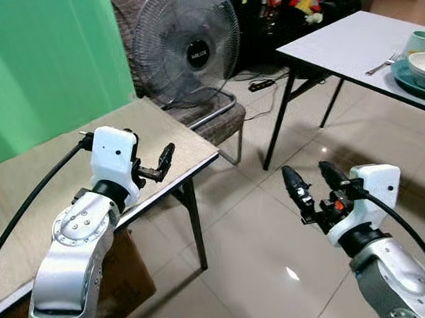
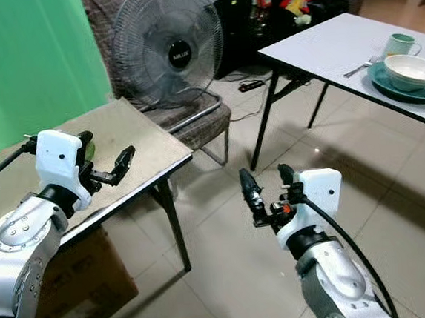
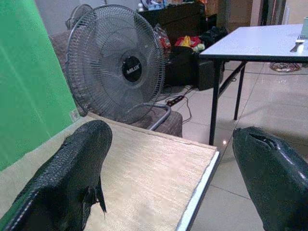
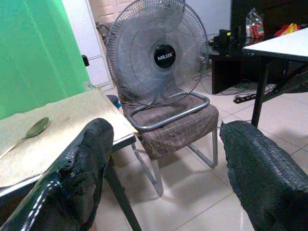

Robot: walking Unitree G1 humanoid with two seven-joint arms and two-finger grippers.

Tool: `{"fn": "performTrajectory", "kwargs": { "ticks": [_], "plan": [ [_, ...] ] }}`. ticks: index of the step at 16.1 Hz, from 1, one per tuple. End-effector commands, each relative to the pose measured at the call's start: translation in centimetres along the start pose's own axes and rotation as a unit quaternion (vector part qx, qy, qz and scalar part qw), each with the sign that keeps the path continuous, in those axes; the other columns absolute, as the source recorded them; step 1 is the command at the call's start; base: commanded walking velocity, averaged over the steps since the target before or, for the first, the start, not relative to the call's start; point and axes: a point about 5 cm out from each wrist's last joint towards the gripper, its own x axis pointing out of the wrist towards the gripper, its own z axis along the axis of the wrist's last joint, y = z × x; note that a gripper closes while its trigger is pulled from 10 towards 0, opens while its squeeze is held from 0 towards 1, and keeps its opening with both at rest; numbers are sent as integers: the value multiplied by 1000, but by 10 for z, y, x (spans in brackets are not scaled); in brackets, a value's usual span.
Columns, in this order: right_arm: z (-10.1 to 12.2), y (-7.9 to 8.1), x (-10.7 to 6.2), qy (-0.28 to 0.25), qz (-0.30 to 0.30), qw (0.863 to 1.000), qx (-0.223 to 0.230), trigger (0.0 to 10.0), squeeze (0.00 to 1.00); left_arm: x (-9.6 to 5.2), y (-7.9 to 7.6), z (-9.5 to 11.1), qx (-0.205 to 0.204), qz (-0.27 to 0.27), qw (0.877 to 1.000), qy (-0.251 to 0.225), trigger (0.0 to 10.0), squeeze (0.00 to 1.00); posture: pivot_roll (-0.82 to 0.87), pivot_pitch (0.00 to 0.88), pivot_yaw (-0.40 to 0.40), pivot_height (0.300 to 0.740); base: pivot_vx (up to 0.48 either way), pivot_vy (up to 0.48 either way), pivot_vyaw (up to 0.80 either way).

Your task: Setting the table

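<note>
We hold the left gripper (image 1: 169, 157) over the tan bench (image 1: 173, 136), jaws wide and empty. Our right gripper (image 1: 311, 178) hangs above the floor, jaws wide. A spoon (image 4: 30, 132) lies on that bench.

home living room: tiled floor (image 1: 242, 238), fan (image 1: 185, 46) on upholstered chair (image 4: 178, 122), folding tables (image 1: 351, 43).

My head pair looks forward and down over both arms, sharing the round grey pedestal fan (image 1: 185, 44) and white-topped table (image 1: 351, 43). My left wrist camera sits low over the tan wooden table (image 3: 149, 178); the right one faces that fan from table height.
</note>
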Motion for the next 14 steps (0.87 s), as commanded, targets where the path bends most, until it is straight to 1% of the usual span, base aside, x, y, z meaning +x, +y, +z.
{"fn": "performTrajectory", "kwargs": {
  "ticks": [1,4,8,10,12,13,14],
  "plan": [
    [0,2,1,2,4,1000,5,10000,0,-1,4,2,3,6,1000,-1,10000,314,-118,0,-9,740,0,480,0],
    [0,3,1,3,4,1000,4,10000,0,-1,5,2,3,7,1000,2,10000,310,-119,0,-7,740,0,480,-800],
    [0,1,1,2,-1,1000,3,10000,0,-1,6,1,3,6,1000,4,10000,314,-119,0,-8,740,0,480,0],
    [0,2,0,2,1,1000,2,10000,0,-1,6,1,3,4,1000,6,10000,310,-118,0,-7,740,0,480,-563],
    [0,2,0,3,1,1000,1,10000,0,-1,6,1,4,3,1000,7,10000,310,-116,0,-9,740,0,480,0],
    [0,2,0,4,2,1000,2,10000,0,-2,6,0,5,4,1000,8,10000,318,-115,0,-12,740,0,247,0],
    [0,2,1,3,2,1000,2,10000,0,-2,5,1,18,3,1000,5,10000,341,-114,0,-13,740,0,0,0]
  ]
}}
